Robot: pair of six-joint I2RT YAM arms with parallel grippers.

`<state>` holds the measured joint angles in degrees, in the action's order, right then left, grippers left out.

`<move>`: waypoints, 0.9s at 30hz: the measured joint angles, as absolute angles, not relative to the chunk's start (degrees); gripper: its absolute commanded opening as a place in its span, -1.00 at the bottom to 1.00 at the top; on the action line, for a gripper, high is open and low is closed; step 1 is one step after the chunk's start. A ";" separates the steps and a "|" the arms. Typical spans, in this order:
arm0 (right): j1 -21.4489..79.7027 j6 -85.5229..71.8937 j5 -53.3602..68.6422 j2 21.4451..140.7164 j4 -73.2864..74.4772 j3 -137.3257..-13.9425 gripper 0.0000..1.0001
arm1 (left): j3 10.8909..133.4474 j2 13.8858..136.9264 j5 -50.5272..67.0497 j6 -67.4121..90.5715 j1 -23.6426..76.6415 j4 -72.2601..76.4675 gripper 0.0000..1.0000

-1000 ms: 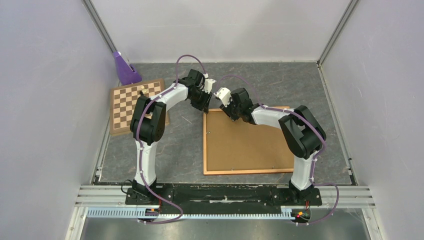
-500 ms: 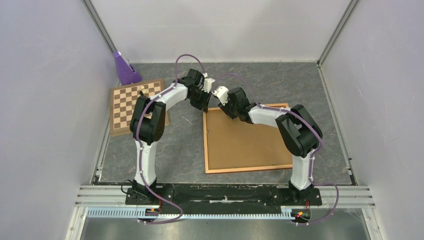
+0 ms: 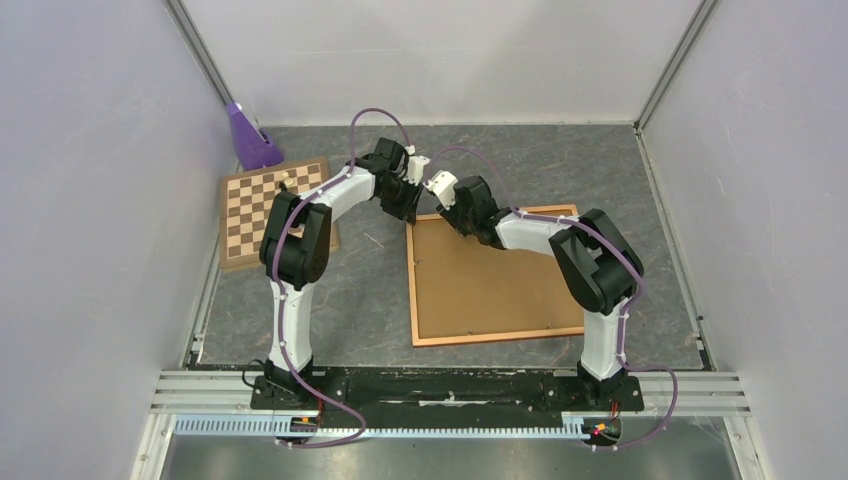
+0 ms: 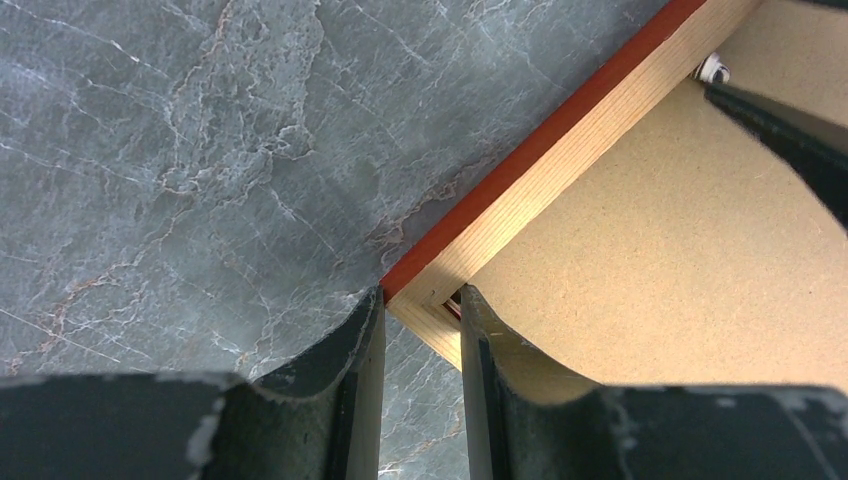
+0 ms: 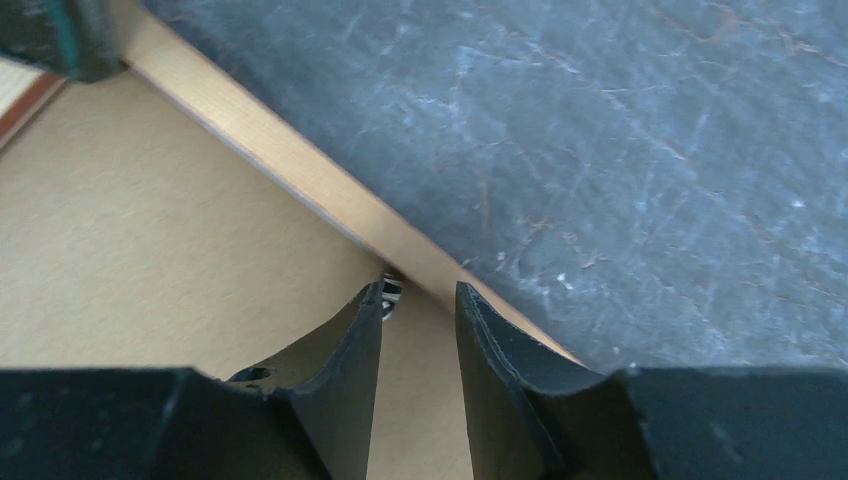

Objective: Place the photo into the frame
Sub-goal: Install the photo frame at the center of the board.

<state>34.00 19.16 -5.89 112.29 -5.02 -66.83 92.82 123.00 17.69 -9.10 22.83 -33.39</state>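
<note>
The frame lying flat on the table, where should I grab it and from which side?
Pinch the thin rail of the frame from straight above, one finger outside, one inside on the backing panel. It lies flat, so only the rail offers a narrow edge.

No legible text, labels or numbers, frame (image 3: pixel 411 290) unmarked, chessboard (image 3: pixel 250 215) perhaps too small to judge

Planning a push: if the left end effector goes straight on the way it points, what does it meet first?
The frame: its corner sits between the left end effector's fingertips, apparently touching both, so contact would be immediate. Depth is hard to judge.
</note>
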 measured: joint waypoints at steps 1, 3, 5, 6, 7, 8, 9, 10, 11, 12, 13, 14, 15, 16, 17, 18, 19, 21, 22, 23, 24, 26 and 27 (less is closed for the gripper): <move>34.02 19.42 -6.68 112.33 -5.74 -66.74 -0.26 | 92.79 123.00 17.72 -9.10 22.83 -33.34 -0.76; 33.74 19.44 -7.64 112.62 -6.85 -66.65 -0.23 | 92.71 123.00 17.91 -9.10 22.83 -33.28 -0.77; 33.74 19.55 -9.34 112.66 -7.90 -66.61 -0.23 | 92.64 123.00 18.06 -9.10 22.74 -33.23 -0.76; 33.56 19.44 -9.50 112.77 -8.14 -66.61 -0.23 | 92.60 123.00 18.15 -9.10 22.70 -33.17 -0.77; 33.54 19.35 -9.56 112.81 -8.16 -66.59 -0.23 | 92.55 123.00 18.24 -9.10 22.68 -33.12 -0.76; 33.61 19.31 -9.65 112.86 -8.25 -66.61 -0.24 | 92.49 122.98 18.31 -9.10 22.65 -33.06 -0.77; 33.63 19.22 -9.78 112.92 -8.32 -66.61 -0.23 | 92.42 122.98 18.37 -9.10 22.63 -32.99 -0.77; 33.65 19.11 -9.85 112.95 -8.34 -66.61 -0.24 | 92.40 122.96 18.41 -9.10 22.61 -32.91 -0.77; 33.65 19.03 -9.89 112.97 -8.36 -66.59 -0.24 | 92.38 122.96 18.44 -9.10 22.61 -32.91 -0.77; 33.65 18.96 -9.89 112.97 -8.36 -66.61 -0.24 | 92.33 122.96 18.44 -9.10 22.61 -32.86 -0.77; 33.65 18.87 -9.89 112.97 -8.36 -66.59 -0.23 | 92.29 122.93 18.46 -9.13 22.61 -32.82 -0.77; 33.65 18.81 -9.89 112.97 -8.38 -66.59 -0.23 | 92.29 122.93 18.46 -9.10 22.59 -32.80 -0.77; 33.65 18.74 -9.89 112.97 -8.38 -66.59 -0.24 | 92.29 122.91 18.48 -9.10 22.59 -32.80 -0.77; 33.65 18.61 -9.87 112.97 -8.38 -66.59 -0.24 | 92.29 122.91 18.48 -9.10 22.59 -32.80 -0.77; 33.65 18.55 -9.87 112.95 -8.38 -66.59 -0.24 | 92.29 122.91 18.48 -9.10 22.59 -32.80 -0.77; 33.65 18.50 -9.87 112.92 -8.36 -66.59 -0.23 | 92.29 122.91 18.50 -9.10 22.59 -32.80 -0.77; 33.65 18.44 -9.87 112.88 -8.32 -66.59 -0.23 | 92.29 122.91 18.50 -9.10 22.59 -32.80 -0.77; 33.63 18.39 -9.85 112.77 -8.14 -66.61 -0.23 | 92.29 122.91 18.50 -9.10 22.59 -32.80 -0.77; 33.63 18.39 -9.85 112.68 -8.08 -66.61 -0.23 | 92.29 122.91 18.50 -9.10 22.59 -32.80 -0.77; 33.61 18.39 -9.85 112.57 -7.99 -66.59 -0.23 | 92.29 122.91 18.50 -9.10 22.59 -32.80 -0.77; 33.56 18.39 -9.87 112.42 -7.79 -66.61 -0.22 | 92.29 122.91 18.48 -9.10 22.59 -32.77 -0.77; 33.23 18.41 -10.02 111.85 -7.20 -66.61 -0.18 | 92.25 122.89 18.46 -9.04 22.59 -32.71 -0.77; 32.93 18.41 -10.13 111.28 -6.79 -66.59 -0.16 | 92.23 122.87 18.41 -8.84 22.59 -32.69 -0.77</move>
<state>32.93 18.41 -10.13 111.28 -6.79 -66.59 92.23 122.87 18.41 -8.84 22.59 -32.69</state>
